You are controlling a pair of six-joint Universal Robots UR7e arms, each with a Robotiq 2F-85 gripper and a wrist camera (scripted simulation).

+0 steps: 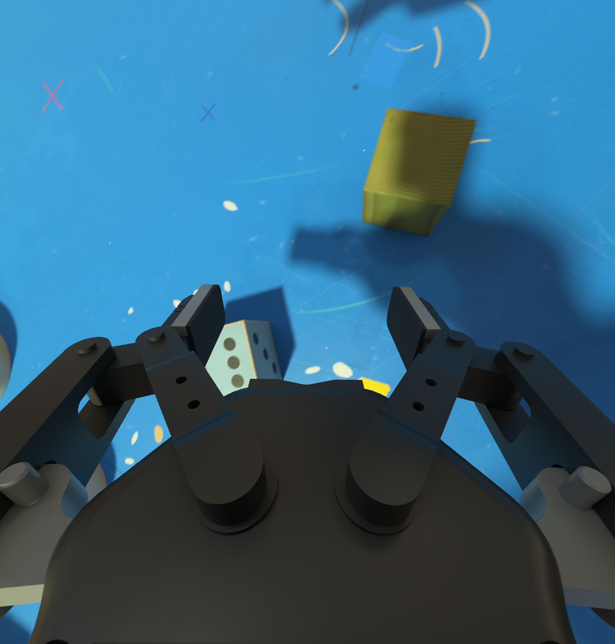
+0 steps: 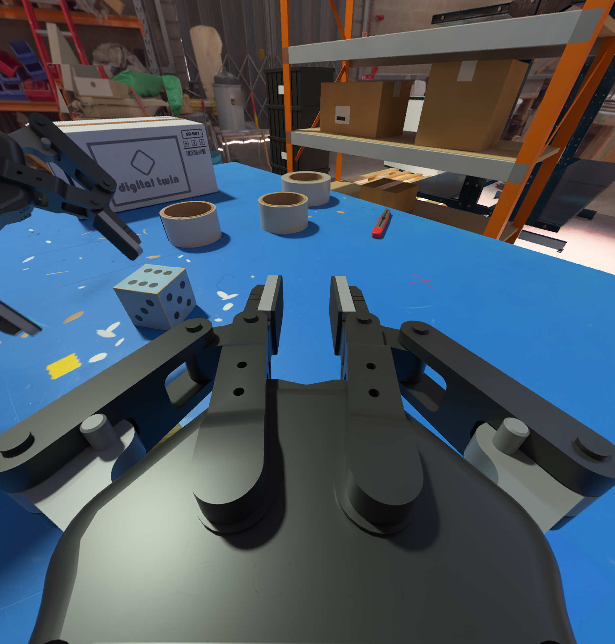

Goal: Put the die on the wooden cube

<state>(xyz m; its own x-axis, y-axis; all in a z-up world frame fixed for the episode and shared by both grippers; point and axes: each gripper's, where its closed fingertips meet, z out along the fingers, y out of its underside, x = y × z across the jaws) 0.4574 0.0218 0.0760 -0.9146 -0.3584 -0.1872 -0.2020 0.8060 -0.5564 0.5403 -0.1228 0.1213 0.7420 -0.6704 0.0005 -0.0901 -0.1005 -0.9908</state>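
Observation:
The die (image 1: 245, 353) is pale blue-white with dark pips and rests on the blue table. In the left wrist view it lies just below and behind my left finger, partly hidden by it. My left gripper (image 1: 306, 306) is open and empty, hovering above the table beside the die. The wooden cube (image 1: 415, 169), yellowish, stands farther ahead to the right. In the right wrist view the die (image 2: 156, 296) lies to the left of my right gripper (image 2: 306, 296), which is open with a narrow gap and empty. The left gripper (image 2: 72, 251) is to the left of the die there.
Three tape rolls (image 2: 191, 223) (image 2: 283, 211) (image 2: 306, 184) stand behind the die. A white cardboard box (image 2: 138, 160) sits at the back left and a red utility knife (image 2: 381, 223) lies near the far table edge. Shelving with brown boxes (image 2: 421, 104) stands beyond the table.

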